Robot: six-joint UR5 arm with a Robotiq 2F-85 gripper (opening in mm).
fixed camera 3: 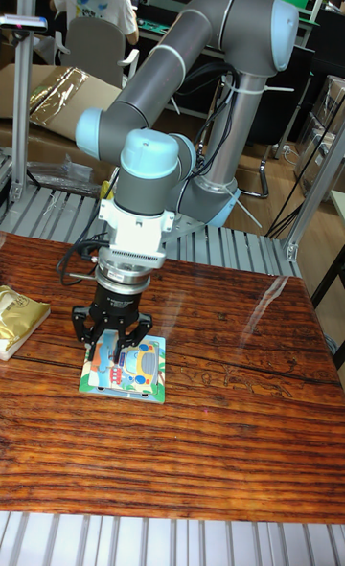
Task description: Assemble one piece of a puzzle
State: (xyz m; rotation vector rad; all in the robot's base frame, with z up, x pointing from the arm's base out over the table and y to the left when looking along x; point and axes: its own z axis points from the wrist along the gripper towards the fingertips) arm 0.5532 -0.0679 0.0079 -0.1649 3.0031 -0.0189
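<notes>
A square puzzle board (129,368) with a cartoon car picture lies on the dark wooden table (220,432), left of centre. My gripper (113,359) hangs straight down over the board's left half, its black fingers (105,349) reaching the board's surface. The fingertips stand apart. Whether a puzzle piece is between them cannot be seen, since the gripper body and fingers hide that spot.
A gold foil packet (17,318) lies at the table's left edge. Behind the table runs a grey slatted metal surface (240,240) holding the arm's base (216,202). A person (94,1) sits at a desk in the far background.
</notes>
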